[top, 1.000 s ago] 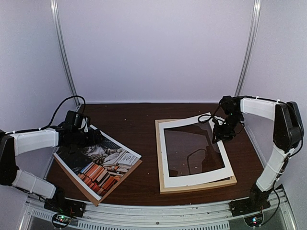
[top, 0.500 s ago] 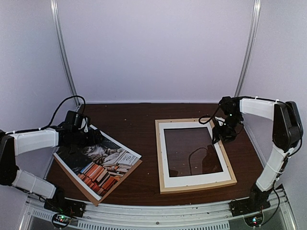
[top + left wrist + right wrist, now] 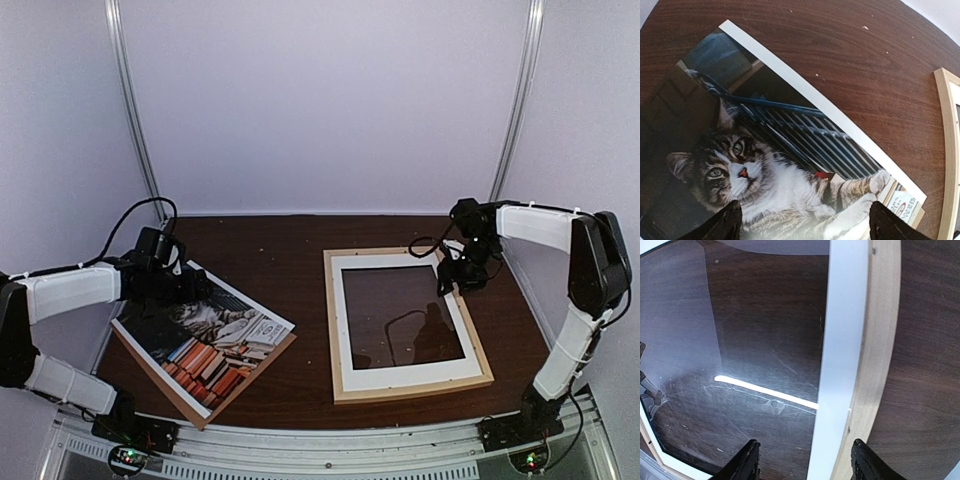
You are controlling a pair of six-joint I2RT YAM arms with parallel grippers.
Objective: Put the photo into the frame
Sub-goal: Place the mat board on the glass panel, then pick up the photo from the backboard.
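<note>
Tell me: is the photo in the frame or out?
Out. The photo lies on a brown board, apart from the frame, which holds a white mat.

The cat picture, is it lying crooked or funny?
Yes. The photo lies at a slant on a brown board on the left, not in the frame. The white mat sits straight inside the frame.

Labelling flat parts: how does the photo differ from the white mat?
The photo is a solid cat print; the white mat is an open-centred border. The photo lies skewed on a brown backing board at left; the mat sits squared in the frame at right. Both are flat rectangular sheets lying down.
</note>
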